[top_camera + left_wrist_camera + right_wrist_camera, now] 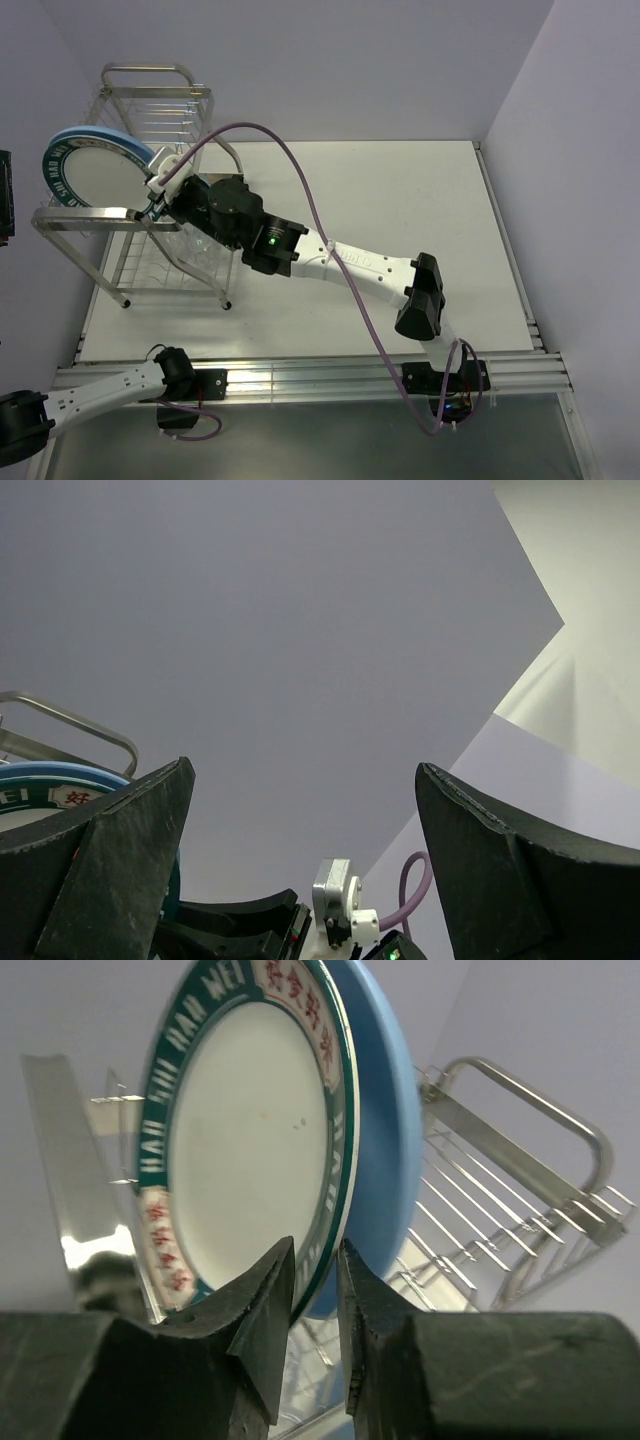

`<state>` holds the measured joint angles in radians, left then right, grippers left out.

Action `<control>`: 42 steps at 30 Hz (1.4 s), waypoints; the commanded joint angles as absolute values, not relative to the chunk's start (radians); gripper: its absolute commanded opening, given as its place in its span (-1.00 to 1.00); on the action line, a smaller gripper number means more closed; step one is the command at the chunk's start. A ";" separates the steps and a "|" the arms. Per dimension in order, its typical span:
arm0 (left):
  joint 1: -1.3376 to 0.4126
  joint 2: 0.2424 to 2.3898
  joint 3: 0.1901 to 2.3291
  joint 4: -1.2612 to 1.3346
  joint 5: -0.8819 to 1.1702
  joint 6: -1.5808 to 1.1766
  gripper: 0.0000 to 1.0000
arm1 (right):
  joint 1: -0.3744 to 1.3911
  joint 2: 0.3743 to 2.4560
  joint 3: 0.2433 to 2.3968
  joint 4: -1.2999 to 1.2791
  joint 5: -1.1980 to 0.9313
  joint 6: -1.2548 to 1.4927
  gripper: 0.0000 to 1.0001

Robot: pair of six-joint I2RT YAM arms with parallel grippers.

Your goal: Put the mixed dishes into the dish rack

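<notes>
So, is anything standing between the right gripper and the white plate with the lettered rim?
Nothing visible does. The right gripper has the rim of the white plate between its fingers. The light-blue plate stands just behind it, on the dish rack.

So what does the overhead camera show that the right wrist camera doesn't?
Only overhead: the whole right arm stretched across the table to the rack, the left arm low at the near-left corner. Only the wrist: the right fingers pinching the white plate by its rim, and the red characters on that rim. Both: the white plate standing upright next to the blue plate at the rack.
</notes>
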<state>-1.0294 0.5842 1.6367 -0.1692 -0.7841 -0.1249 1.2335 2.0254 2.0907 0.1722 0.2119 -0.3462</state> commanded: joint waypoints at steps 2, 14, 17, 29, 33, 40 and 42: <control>-1.037 0.575 1.638 -0.164 -0.790 -0.127 0.99 | 1.220 2.025 2.186 0.138 0.226 -0.356 -0.34; -1.040 0.569 1.638 -0.167 -0.802 -0.110 0.99 | 1.227 1.964 2.128 0.190 0.209 -0.333 0.21; -1.043 0.569 1.629 -0.178 -0.811 -0.113 0.98 | 1.239 1.939 2.118 0.190 0.207 -0.333 0.28; -1.046 0.591 1.557 -0.317 -0.775 -0.230 0.98 | 1.278 1.646 1.847 0.108 0.543 -0.118 0.52; -1.046 0.588 1.445 -0.345 -0.677 -0.352 0.98 | 1.279 1.525 1.656 -0.087 0.751 0.127 0.62; -1.046 0.532 1.137 -0.293 -0.537 -0.559 0.99 | 1.279 1.261 1.172 -0.339 0.841 0.510 0.90; -1.046 0.503 1.013 -0.263 -0.497 -0.650 0.98 | 1.282 1.178 1.032 -0.389 0.833 0.662 0.94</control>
<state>-1.0420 0.5549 1.1023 -0.3016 -0.5964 -0.4843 1.2785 1.2572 1.1828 -0.2268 0.7666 0.3763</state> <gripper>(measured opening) 0.992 0.963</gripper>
